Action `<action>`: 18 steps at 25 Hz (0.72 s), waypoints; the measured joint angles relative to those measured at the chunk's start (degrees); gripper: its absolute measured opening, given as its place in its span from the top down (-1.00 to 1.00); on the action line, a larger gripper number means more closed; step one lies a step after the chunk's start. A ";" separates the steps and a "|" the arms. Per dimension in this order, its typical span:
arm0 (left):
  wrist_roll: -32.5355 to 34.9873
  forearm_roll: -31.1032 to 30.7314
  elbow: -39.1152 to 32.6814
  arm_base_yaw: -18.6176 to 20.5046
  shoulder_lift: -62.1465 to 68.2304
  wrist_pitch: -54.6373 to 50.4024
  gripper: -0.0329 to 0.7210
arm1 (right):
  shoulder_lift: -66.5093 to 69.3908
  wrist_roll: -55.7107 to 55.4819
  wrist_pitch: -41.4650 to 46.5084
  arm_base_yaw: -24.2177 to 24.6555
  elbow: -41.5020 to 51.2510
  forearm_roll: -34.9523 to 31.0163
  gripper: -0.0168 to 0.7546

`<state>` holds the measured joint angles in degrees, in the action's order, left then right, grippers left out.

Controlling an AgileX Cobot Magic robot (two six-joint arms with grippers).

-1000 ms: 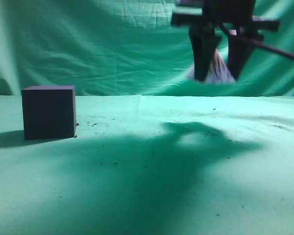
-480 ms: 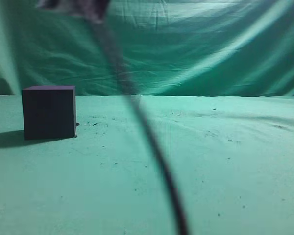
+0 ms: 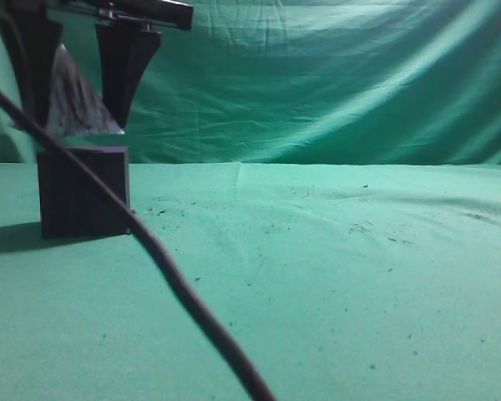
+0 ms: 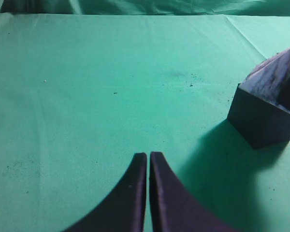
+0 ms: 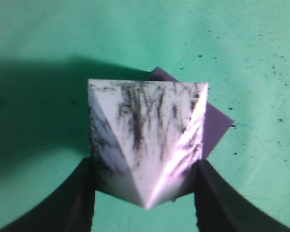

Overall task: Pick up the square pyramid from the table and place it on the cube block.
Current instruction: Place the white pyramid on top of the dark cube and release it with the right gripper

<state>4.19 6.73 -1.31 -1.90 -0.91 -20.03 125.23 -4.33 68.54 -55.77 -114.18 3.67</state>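
Black right pincer [image 3: 78, 98] clamping square pyramid [image 3: 77, 98] just above cube block [image 3: 83, 194]; left pincer [image 4: 148, 158] closed.

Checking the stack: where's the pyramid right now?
At the far left of the exterior view, the pyramid is held between the right gripper's fingers, just above the cube.

From my remote station, the cube block [image 3: 83, 192] sits far left on the table [image 3: 334, 276]. Directly above it, my right gripper [image 3: 77, 92] holds the square pyramid [image 3: 77, 104] between its fingers, the base at the cube's top. My left gripper [image 4: 148, 162] hovers over bare table, the cube to its right.
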 joint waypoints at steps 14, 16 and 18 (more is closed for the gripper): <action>0.00 0.00 0.00 0.00 0.00 0.00 0.91 | 1.48 -1.19 0.16 0.00 -0.45 2.63 -0.63; 0.00 0.00 0.00 0.00 0.00 0.00 0.91 | 0.86 -1.19 1.82 0.00 -2.08 2.63 -0.72; 0.00 0.00 0.00 0.00 0.00 0.00 0.91 | -0.47 -1.19 2.27 0.00 -4.44 2.76 -0.72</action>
<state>4.19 6.73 -1.31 -1.90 -0.91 -20.03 124.76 -5.52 70.81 -55.77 -118.62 6.43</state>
